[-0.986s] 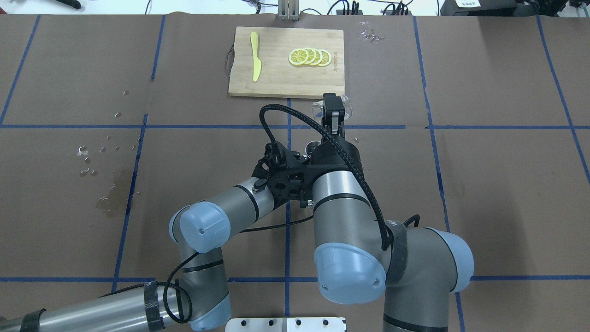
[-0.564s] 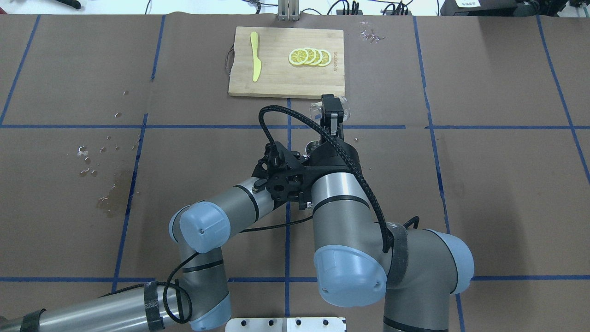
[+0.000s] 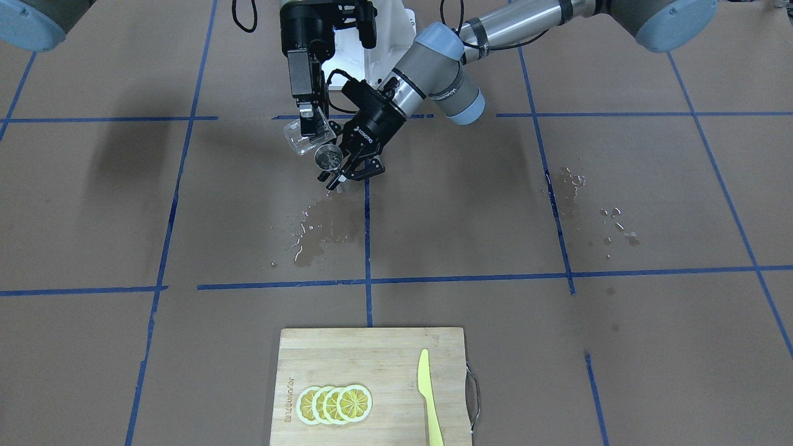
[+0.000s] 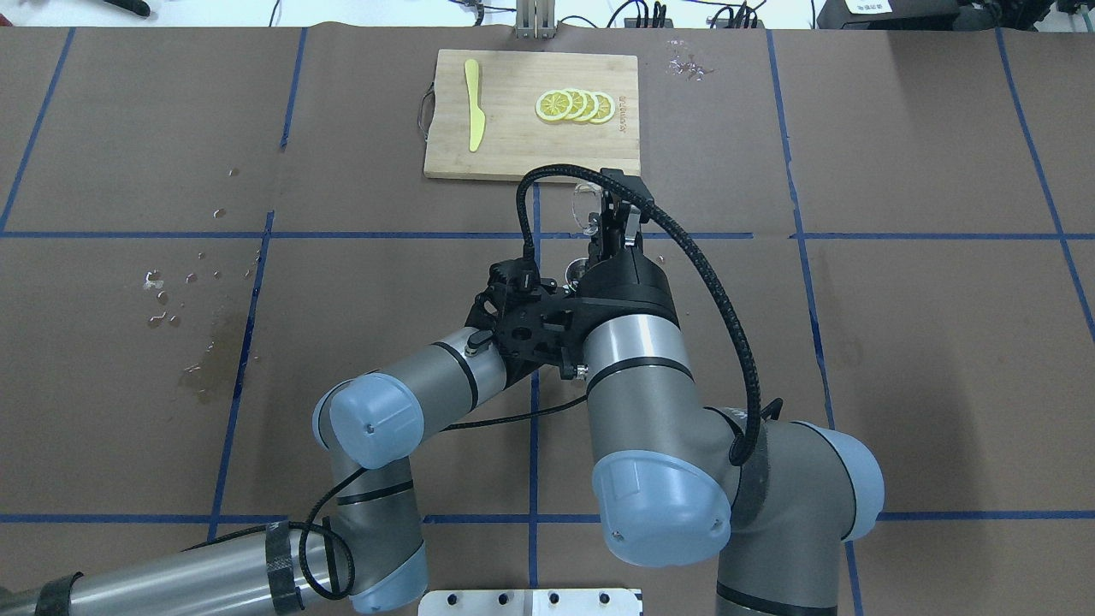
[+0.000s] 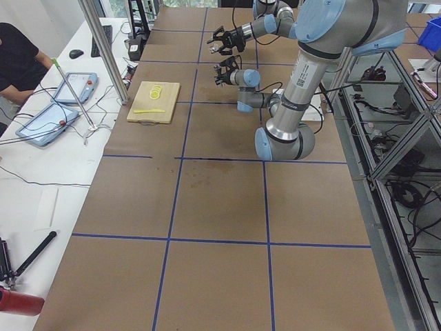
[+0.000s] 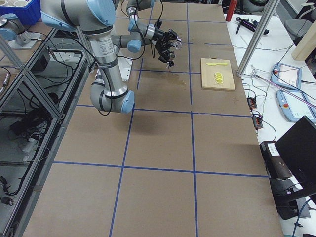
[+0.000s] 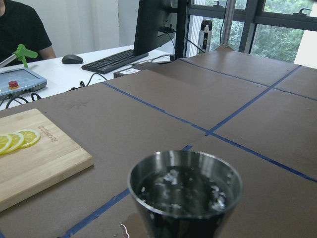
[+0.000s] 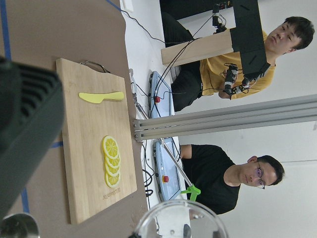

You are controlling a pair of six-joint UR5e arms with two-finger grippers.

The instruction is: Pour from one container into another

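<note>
Two vessels over a wet surface

The small clear glass cup (image 3: 302, 135) is held aloft near the middle of the brown, blue-taped surface (image 3: 557, 347). It is tipped steeply, with its mouth angled down toward the metal jigger (image 3: 326, 157). The right fingers (image 3: 308, 113) reach in from the side and are clamped on the cup's wall. The cup's lip hangs well above the jigger's rim, with a clear gap between glass and metal.

The jigger sits well below and beside the cup, upright, with its upper cone open. The left wrist view shows clear liquid, its top rippled, inside that cone. The left fingers (image 3: 339, 174) close around the jigger from the side and carry it clear of the surface.

Under the two vessels lies a dark wet patch (image 3: 316, 232) with scattered droplets. A second patch of drops (image 3: 595, 210) lies well apart, on the left arm's side.

Near the far edge from the robot rests a wooden cutting board (image 3: 372, 371). It bears a fanned row of lemon slices (image 3: 334, 404) and a yellow knife (image 3: 429, 396), the two lying apart.
</note>
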